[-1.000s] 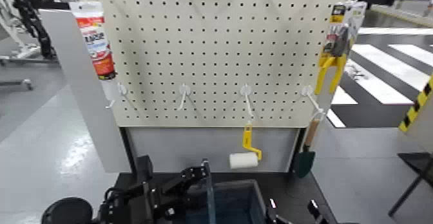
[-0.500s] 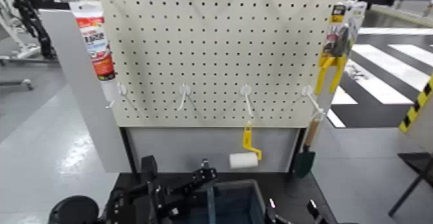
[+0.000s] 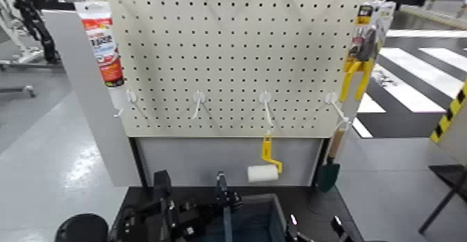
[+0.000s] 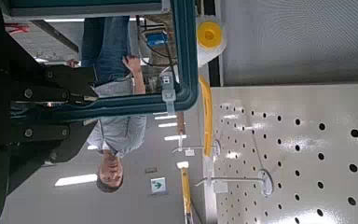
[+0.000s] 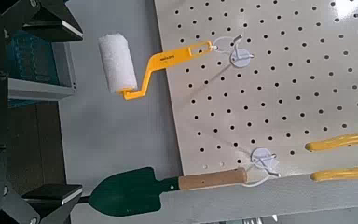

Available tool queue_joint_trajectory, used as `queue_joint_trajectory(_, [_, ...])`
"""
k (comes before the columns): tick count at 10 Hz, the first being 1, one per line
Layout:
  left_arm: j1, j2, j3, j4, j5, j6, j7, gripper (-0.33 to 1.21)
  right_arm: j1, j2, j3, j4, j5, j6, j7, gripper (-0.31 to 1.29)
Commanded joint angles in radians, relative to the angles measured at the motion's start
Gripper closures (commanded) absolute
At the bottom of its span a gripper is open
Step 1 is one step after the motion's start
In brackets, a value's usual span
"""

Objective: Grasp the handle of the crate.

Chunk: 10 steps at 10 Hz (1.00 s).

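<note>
Left claw (image 3: 224,197): at the handle (image 3: 226,220), fingers either side of the bar; whether clenched, I cannot tell. I am already closing on the bar. Crate (image 3: 267,203): on the table, bottom centre. Right claw (image 3: 316,229): idle beside crate, state unclear.
</note>
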Motion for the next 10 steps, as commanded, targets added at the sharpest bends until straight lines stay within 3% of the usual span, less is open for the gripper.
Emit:
queue_joint_trajectory(1, [0.004, -0.003, 0.003, 0.001, 0.0, 0.0, -0.002, 1.18, 0.0, 0.0, 0.0, 0.0, -0.002, -0.002, -0.002, 0.15])
queue_joint_trajectory(6, [0.026, -0.008, 0.0, -0.035, 0.0, 0.006, -0.012, 1.18, 0.0, 0.0, 0.0, 0.002, -0.005, -0.002, 0.0, 0.15])
queue_joint_trajectory(10, [0.084, -0.012, 0.024, -0.141, 0.021, 0.01, 0.014, 1.18, 0.0, 0.0, -0.002, 0.002, -0.005, -0.003, -0.002, 0.15])
